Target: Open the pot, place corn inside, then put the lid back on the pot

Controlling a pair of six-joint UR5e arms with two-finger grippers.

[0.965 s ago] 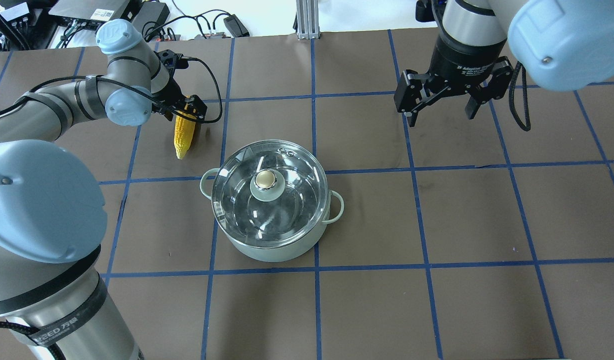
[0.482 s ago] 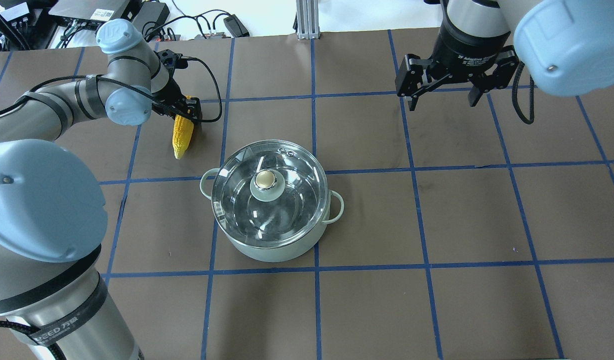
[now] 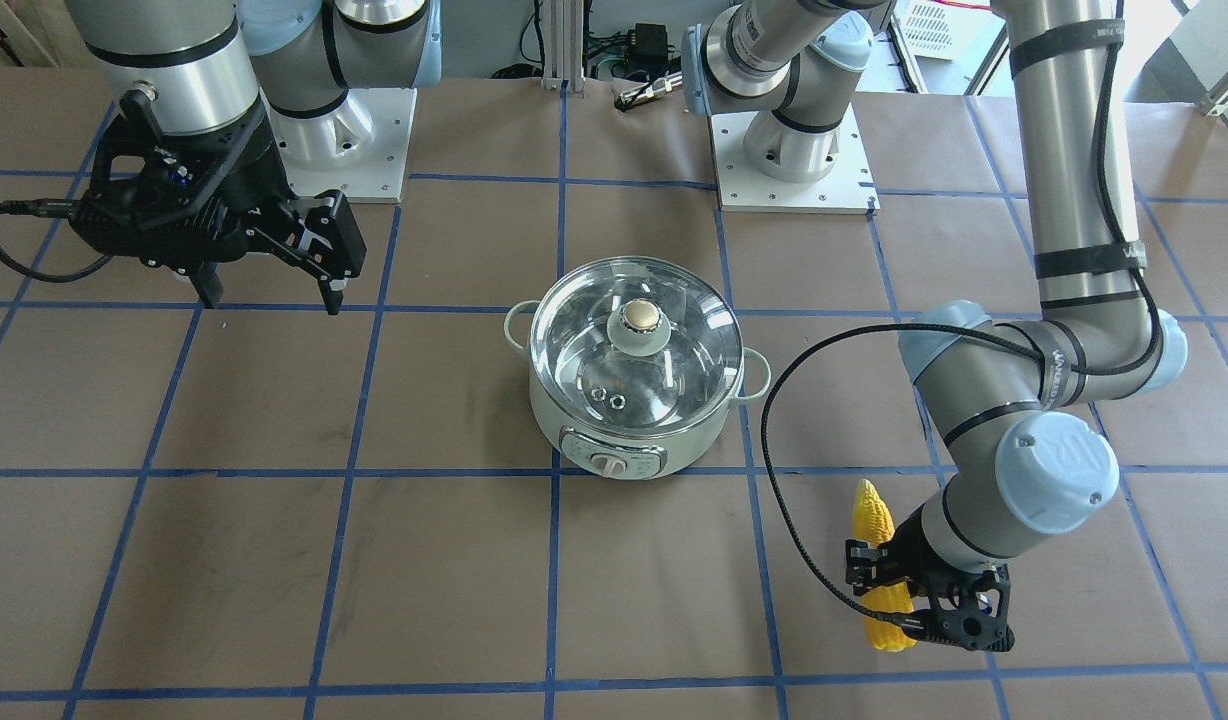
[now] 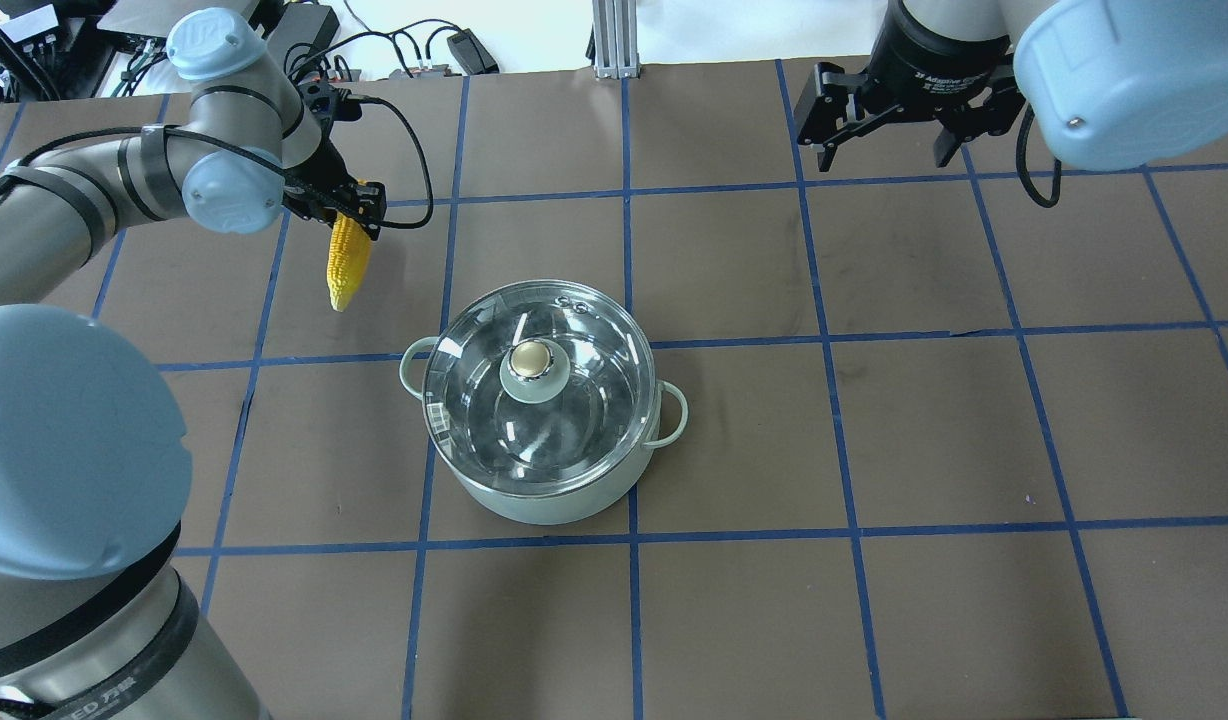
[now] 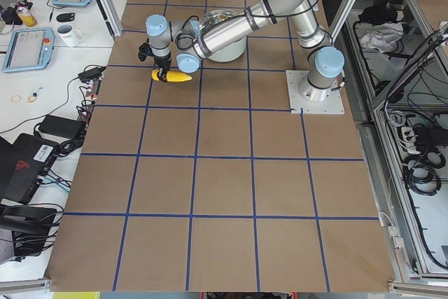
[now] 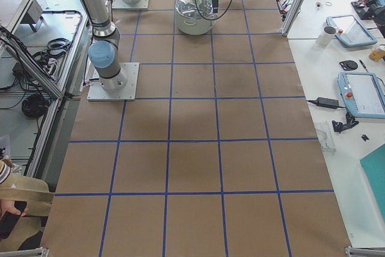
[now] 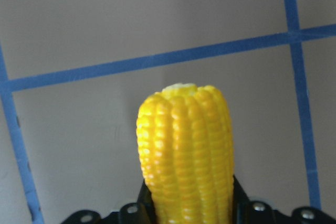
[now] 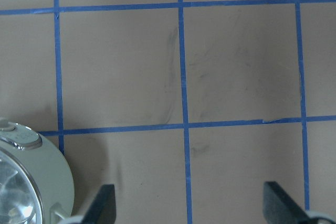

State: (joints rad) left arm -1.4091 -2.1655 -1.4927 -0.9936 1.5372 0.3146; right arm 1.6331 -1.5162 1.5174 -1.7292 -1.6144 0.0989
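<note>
The left claw (image 4: 352,205) is pinching the corn (image 4: 344,262) by its far end. Nearest the robot, mid-table, sits the mint-green pot (image 4: 544,505), glass lid (image 4: 584,430) on. Farther out on the left is the corn: bright yellow, neat kernel rows, tapered tip pointing nearward. Far right, the right claw (image 4: 884,150) is spread wide.

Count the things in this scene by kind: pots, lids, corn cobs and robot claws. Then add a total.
Pots: 1, the pot
Lids: 1, the lid, on the pot
Corn cobs: 1, the corn, held in the left claw
Claws: 2, the left claw and the right claw
Total: 5
</note>
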